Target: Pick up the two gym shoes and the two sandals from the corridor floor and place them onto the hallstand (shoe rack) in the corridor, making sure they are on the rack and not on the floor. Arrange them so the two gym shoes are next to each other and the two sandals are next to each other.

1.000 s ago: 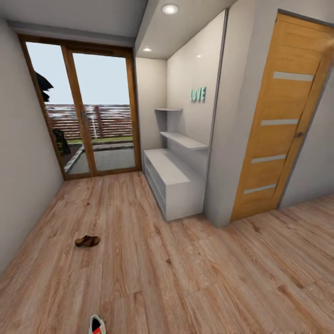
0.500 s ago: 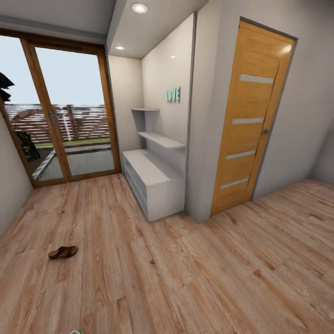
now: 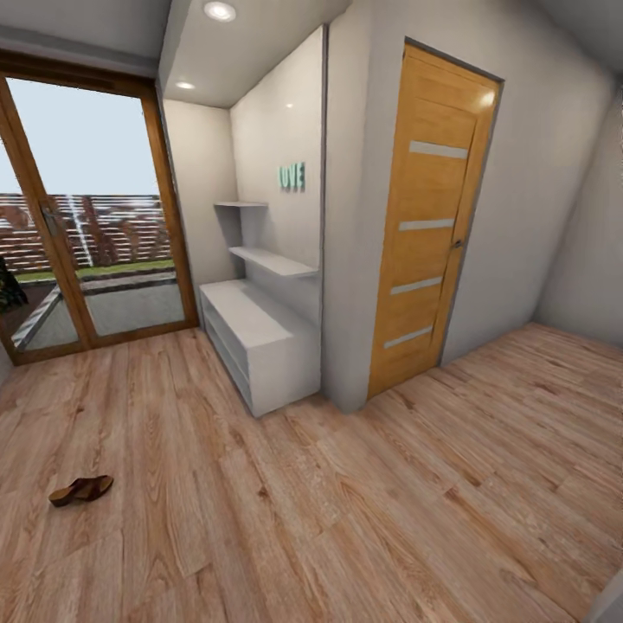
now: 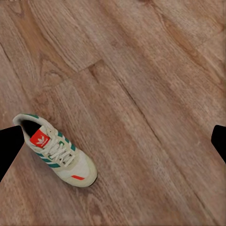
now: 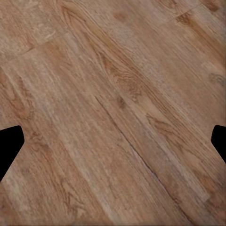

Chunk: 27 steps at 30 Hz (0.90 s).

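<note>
Leftmost, a brown sandal (image 3: 80,490) lies on the corridor floor (image 3: 346,519), well apart from the pale-grey hallstand (image 3: 260,337). Both the left pincer (image 4: 113,141) and right pincer (image 5: 113,141) gape wide, empty; a gym shoe (image 4: 55,149) lies under the left.

Your left gripper (image 4: 113,141) hangs with its jaws spread wide, dark fingertips (image 4: 9,143) at the frame edges, clasping nothing. Your right gripper (image 5: 113,141) is the same: fingertips (image 5: 10,143) far apart, nothing between them.
</note>
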### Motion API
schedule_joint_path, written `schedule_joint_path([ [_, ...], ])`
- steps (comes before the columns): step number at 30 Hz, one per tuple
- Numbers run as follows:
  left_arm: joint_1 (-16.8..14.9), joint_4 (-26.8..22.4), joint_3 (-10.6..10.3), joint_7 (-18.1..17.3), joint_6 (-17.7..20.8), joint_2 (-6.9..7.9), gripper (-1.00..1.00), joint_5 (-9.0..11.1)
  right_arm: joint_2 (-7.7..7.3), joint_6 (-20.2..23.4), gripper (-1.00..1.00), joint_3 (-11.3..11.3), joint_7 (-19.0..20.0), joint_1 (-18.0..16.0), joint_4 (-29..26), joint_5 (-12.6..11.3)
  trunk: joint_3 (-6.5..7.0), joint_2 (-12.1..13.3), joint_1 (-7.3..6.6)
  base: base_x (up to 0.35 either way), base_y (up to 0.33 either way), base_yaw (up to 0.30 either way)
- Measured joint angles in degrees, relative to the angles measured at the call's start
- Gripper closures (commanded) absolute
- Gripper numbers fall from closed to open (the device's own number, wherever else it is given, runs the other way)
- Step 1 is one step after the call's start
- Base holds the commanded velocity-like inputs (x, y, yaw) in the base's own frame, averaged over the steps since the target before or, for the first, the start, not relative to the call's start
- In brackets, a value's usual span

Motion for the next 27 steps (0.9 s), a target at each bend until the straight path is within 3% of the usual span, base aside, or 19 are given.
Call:
schedule_joint_path([
  [8, 0.0, 0.0, 0.0, 0.0, 0.0, 0.06, -1.0, 0.0, 0.0, 0.0, -1.0, 0.08, 0.0, -0.02, 0.0, 0.06, 0.0, 0.0, -0.01, 0.027, 0.0, -0.016],
  [20, 0.0, -0.22, 0.0, 0.0, 0.0, 0.09, -1.0, 0.0, 0.0, 0.0, -1.0, 0.11, 0.0, 0.0, 0.0, 0.07, 0.0, 0.0, -0.03, 0.282, 0.0, -0.001],
  [27, 0.0, -0.26, 0.0, 0.0, 0.0, 0.12, -1.0, 0.0, 0.0, 0.0, -1.0, 0.11, 0.0, -0.01, 0.0, 0.07, 0.0, 0.0, -0.01, 0.089, 0.0, 0.0],
])
